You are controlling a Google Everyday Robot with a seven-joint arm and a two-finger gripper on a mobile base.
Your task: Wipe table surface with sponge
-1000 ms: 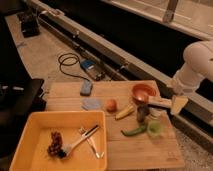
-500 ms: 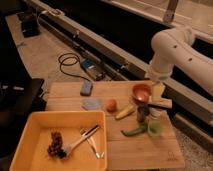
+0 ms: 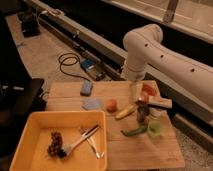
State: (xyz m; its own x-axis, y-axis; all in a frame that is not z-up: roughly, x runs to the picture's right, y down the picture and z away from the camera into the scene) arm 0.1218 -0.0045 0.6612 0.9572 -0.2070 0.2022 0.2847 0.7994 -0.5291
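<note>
Leftward, blue sponge [image 3: 86, 88]; jaws beside bowl [image 3: 149, 92]

Dim, warm light on the surface [image 3: 142, 152], darkness beyond; the gripper [image 3: 136, 93] over its far edge looks soft, perhaps motion-blurred.

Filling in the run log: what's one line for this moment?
end effector: open, by red bowl | sponge: on table surface, untouched | wipe: not started

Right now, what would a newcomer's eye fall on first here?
The big white robot arm stands out, bending down from the right, its hand high over the back of the table beside a red bowl. Next comes the yellow tray at the front left. The blue sponge lies near the back edge.
</note>
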